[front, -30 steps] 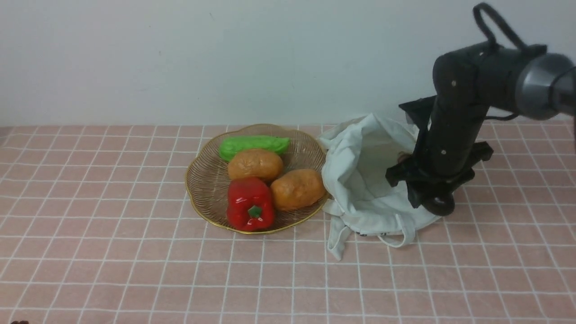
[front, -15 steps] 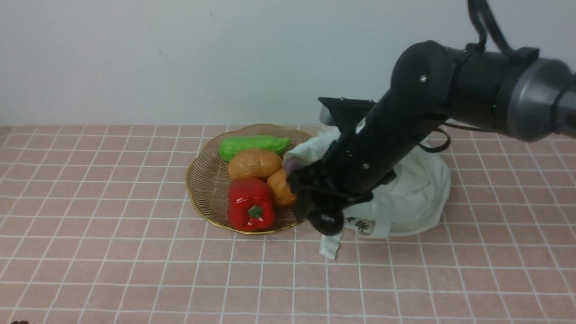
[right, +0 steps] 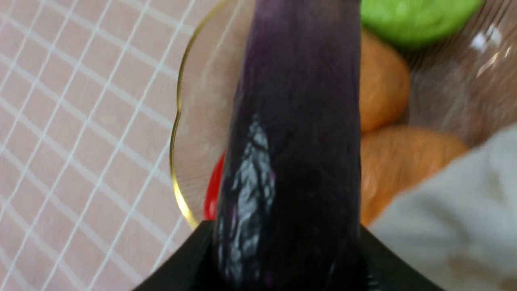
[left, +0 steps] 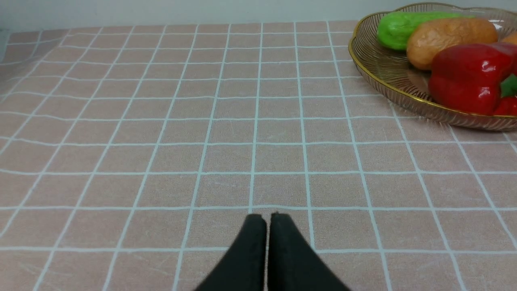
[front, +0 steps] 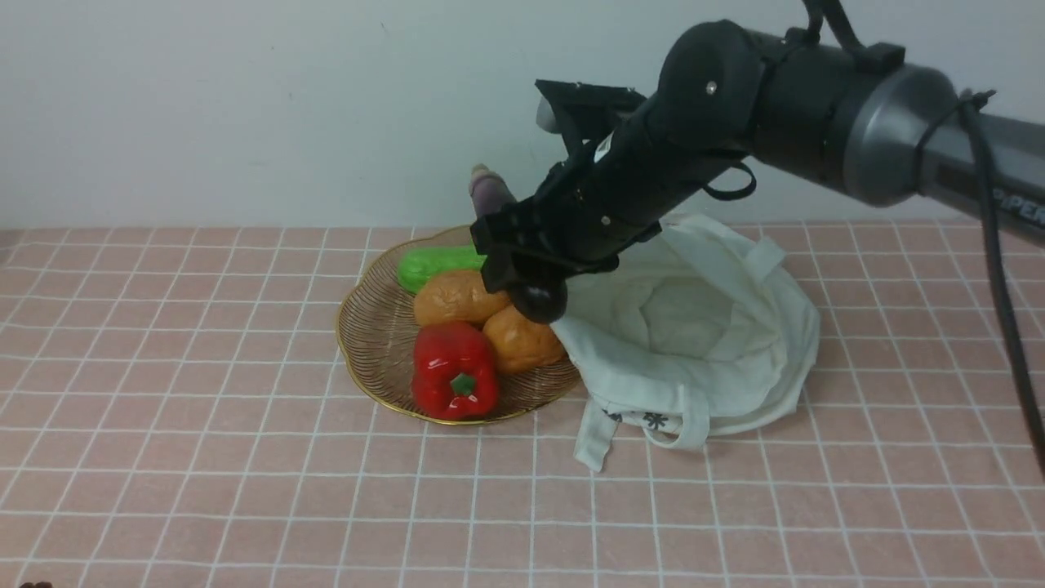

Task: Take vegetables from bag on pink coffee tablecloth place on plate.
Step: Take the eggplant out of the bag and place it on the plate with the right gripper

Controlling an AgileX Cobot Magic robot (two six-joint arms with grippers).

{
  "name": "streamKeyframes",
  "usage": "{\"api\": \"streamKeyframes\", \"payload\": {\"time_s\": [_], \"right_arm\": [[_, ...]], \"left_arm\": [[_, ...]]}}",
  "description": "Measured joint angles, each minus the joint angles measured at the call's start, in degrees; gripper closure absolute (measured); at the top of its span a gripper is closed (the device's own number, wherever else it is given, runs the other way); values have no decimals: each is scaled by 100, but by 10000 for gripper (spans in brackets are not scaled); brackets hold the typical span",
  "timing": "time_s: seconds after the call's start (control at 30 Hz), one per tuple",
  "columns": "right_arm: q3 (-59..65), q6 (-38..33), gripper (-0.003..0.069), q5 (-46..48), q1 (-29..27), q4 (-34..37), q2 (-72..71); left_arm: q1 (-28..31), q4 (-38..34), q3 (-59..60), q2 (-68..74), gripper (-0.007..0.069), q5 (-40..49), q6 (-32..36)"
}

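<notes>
My right gripper [front: 516, 255] is shut on the eggplant [front: 540, 303], a long glossy purple-black vegetable held tilted, with its stem end [front: 487, 191] pointing up and back. It hangs above the right half of the gold wire plate [front: 359, 327], clear of the bag [front: 702, 327]. In the right wrist view the eggplant [right: 291, 121] fills the middle between the gripper's [right: 286, 250] black fingers, over the plate rim [right: 175, 121] and next to the bag [right: 444, 210]. The off-white bag lies slumped open on the pink tablecloth [front: 245, 490]. My left gripper [left: 266, 220] is shut, low over bare cloth left of the plate [left: 363, 72].
On the plate lie a red bell pepper [front: 454, 369], two brown potatoes [front: 457, 298] [front: 522, 339] and a green vegetable [front: 433, 263]. The bag's strap handles [front: 596, 441] trail toward the front. A pale wall runs behind the table.
My right arm has lifted the eggplant out of the bag and carried it up and left over the plate. The bag was tugged, then settled open.
</notes>
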Motion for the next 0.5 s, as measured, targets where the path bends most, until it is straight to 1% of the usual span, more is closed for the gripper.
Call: {"api": "streamKeyframes", "payload": {"time_s": [0.1, 0.17, 0.2, 0.27, 0.4, 0.5], "right_arm": [[-18, -22, 322, -1059, 0, -31, 279], [-18, -35, 322, -1493, 0, -42, 403], [-22, -35, 322, -2011, 0, -76, 633], [-22, -41, 322, -2419, 0, -130, 909], [-32, -14, 322, -2549, -10, -189, 1369], [-93, 5, 322, -2323, -10, -294, 1403]], "left_arm": [[0, 0, 0, 0, 629, 0, 0], [0, 0, 0, 0, 629, 0, 0], [0, 0, 0, 0, 629, 0, 0], [0, 0, 0, 0, 629, 0, 0], [0, 0, 0, 0, 629, 0, 0], [0, 0, 0, 0, 629, 0, 0]]}}
